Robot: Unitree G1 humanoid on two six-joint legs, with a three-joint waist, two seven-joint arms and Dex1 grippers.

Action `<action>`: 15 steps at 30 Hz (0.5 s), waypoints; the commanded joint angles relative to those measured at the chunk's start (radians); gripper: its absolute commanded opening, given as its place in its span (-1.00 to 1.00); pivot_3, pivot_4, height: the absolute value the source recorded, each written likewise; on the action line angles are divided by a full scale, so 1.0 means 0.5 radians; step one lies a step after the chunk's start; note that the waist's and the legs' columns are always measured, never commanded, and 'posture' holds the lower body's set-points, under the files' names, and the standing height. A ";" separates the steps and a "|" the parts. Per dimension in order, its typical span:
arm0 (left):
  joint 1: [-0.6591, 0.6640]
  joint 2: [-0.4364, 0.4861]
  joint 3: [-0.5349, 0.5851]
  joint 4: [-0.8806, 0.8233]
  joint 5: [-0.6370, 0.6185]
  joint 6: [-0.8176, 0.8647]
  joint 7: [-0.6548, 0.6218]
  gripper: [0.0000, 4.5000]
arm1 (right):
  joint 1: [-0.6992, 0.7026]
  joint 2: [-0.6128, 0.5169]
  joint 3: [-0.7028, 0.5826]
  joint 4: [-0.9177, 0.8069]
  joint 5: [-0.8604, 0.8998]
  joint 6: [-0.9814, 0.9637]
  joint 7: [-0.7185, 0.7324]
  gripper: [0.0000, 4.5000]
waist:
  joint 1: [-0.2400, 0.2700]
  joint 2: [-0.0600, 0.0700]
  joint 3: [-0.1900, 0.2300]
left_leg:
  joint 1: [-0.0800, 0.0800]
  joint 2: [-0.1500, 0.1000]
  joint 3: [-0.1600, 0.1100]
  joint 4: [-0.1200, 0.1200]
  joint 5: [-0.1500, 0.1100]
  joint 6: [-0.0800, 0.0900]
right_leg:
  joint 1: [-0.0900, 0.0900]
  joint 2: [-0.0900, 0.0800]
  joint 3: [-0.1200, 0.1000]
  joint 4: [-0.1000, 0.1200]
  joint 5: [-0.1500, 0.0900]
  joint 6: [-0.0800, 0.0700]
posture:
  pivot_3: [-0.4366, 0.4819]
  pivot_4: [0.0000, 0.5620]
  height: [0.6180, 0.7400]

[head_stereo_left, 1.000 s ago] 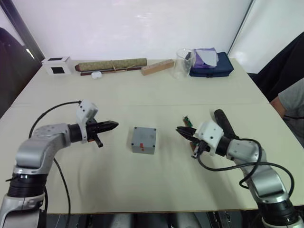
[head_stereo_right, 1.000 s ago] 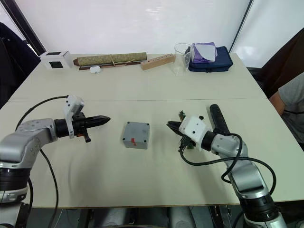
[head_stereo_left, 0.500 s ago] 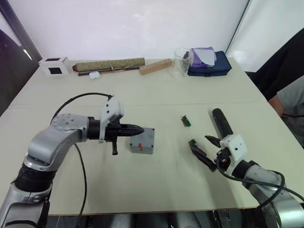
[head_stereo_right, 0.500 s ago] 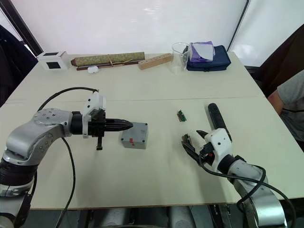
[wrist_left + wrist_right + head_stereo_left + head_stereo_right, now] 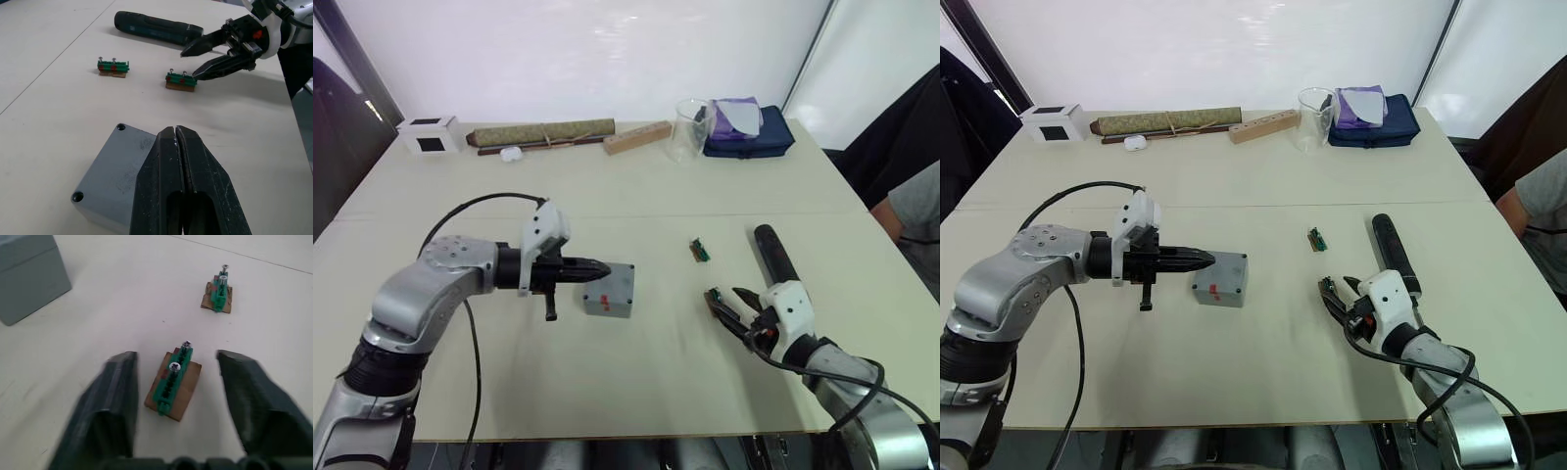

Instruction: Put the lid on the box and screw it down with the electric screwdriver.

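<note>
The right gripper (image 5: 176, 377) sits nearest, at about 4 o'clock on the table (image 5: 636, 196), fingers spread to either side of a small green screw holder (image 5: 172, 380). The left gripper (image 5: 176, 142), fingers pressed together, rests over the box (image 5: 610, 290) at centre, whose lid (image 5: 115, 169) seems already on. Past the right gripper at 3 o'clock, the electric screwdriver (image 5: 771, 255) lies flat, its long axis running near to far; its bit end is hard to make out. A second green screw holder (image 5: 701, 251) lies toward 2 o'clock.
</note>
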 commanded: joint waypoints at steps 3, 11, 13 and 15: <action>-0.012 0.019 0.004 -0.045 -0.004 -0.013 0.009 -1.00 | -0.017 0.036 0.044 -0.018 0.000 -0.031 -0.020 -0.14 | -0.001 0.000 0.000 | 0.000 0.000 0.000 0.000 0.000 0.000 | 0.000 0.000 0.000 0.000 0.000 0.000 | -0.05 -0.47 1.00; -0.017 0.021 -0.005 -0.029 0.013 -0.026 0.007 -1.00 | -0.043 0.037 0.082 0.013 -0.033 -0.041 -0.043 -0.14 | 0.000 0.000 0.000 | 0.000 0.000 0.000 0.000 0.000 0.000 | 0.000 0.000 0.000 0.000 0.000 0.000 | -0.05 -0.47 1.00; -0.014 0.022 -0.006 -0.029 0.016 -0.027 0.007 -1.00 | -0.047 0.036 0.089 0.023 -0.042 -0.048 -0.046 -0.37 | 0.000 0.000 0.000 | 0.000 0.000 0.000 0.000 0.000 0.000 | 0.000 0.000 0.000 0.000 0.000 0.000 | -0.05 -0.47 1.00; -0.011 0.023 -0.008 -0.031 0.018 -0.028 0.008 -1.00 | -0.049 0.034 0.095 0.036 -0.056 -0.057 -0.053 -0.64 | 0.000 0.000 0.000 | 0.000 0.000 0.000 0.000 0.000 0.000 | 0.000 0.000 0.000 0.000 0.000 0.000 | -0.05 -0.47 1.00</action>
